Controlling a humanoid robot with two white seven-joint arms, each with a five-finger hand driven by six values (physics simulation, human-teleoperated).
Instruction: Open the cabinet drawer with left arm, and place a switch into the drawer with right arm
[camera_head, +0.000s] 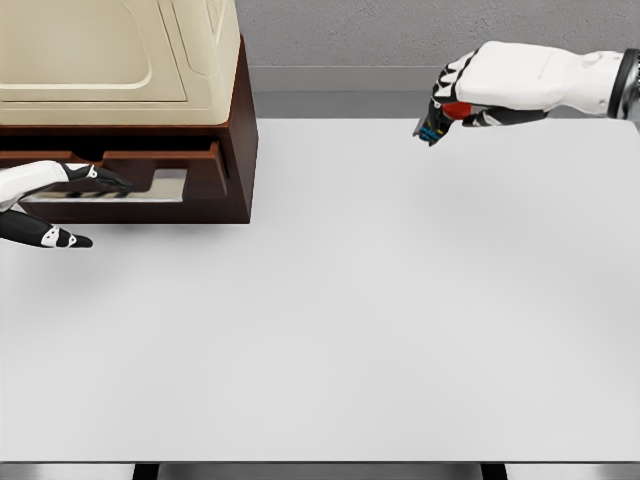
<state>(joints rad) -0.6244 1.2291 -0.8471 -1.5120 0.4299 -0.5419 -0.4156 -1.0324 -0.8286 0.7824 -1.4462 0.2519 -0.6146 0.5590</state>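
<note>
1. Switch (440, 120): held in the right hand (462, 97), raised over the far right part of the tabletop (400, 320), well apart from the cabinet (130, 110). Fingers curled close around it; only a red patch and a small blue-and-dark end visible past the knuckles.
2. Handling, judged: small, rigid and light, probably hard plastic, so prone to slip or twist in a loose grip. Best pinched across its two long sides, with the short ends left free for release.
3. Drawer (150, 185): at the far left corner of the tabletop, low in the cabinet front, pulled partly open, dark inside.
4. Left hand (60, 205): at the drawer front, upper fingers (100, 178) lying over the drawer's edge, thumb lower and apart, spread rather than clenched. Whether anything is actually gripped: cannot tell.
5. Hidden or unclear: full shape and size of the switch, masked by the fingers; depth of the drawer opening, shadowed under the cabinet body; any handle, not made out; left forearm cut off by the picture's left edge; top of the cream cabinet body cut off above.
</note>
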